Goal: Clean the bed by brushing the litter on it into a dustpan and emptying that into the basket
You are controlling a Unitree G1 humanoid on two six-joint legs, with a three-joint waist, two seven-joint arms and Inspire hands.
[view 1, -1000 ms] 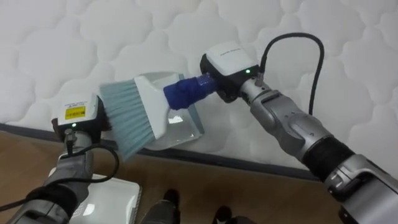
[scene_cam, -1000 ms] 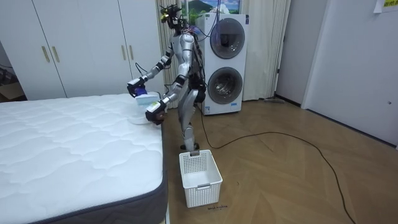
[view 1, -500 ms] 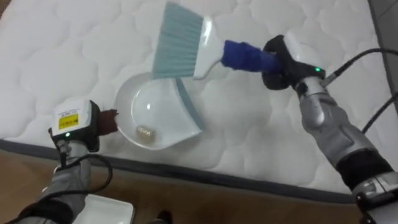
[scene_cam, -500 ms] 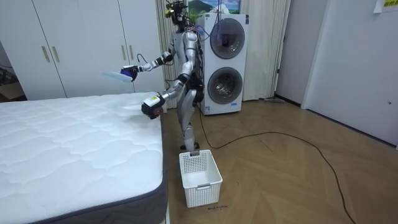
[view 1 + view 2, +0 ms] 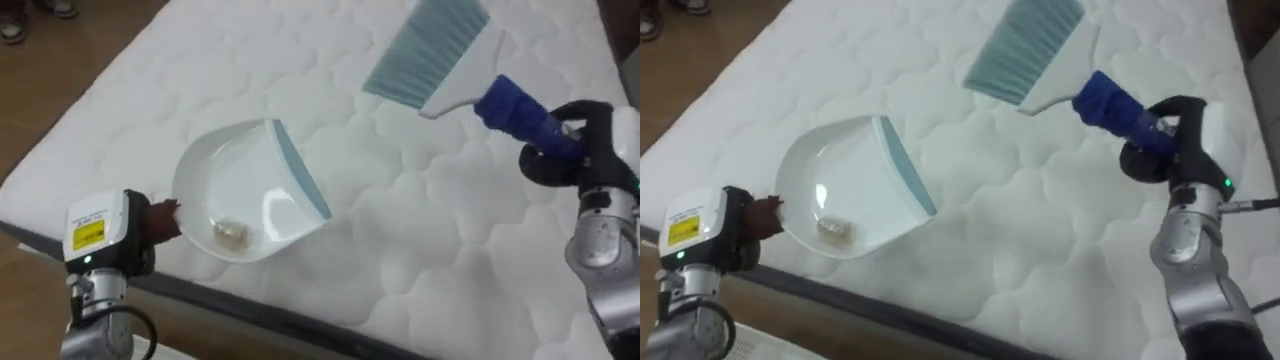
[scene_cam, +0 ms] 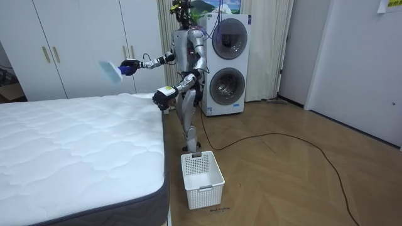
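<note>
Dustpan, white with a blue lip, is held above the bed just inside its near edge, a small pale scrap in its bowl. The left robot hand is curled round its handle at that edge. The right robot hand is clenched on the blue handle of the brush, held well above the bed. Bare quilted mattress lies open between them. A white basket stands on the floor off the bed's corner.
</note>
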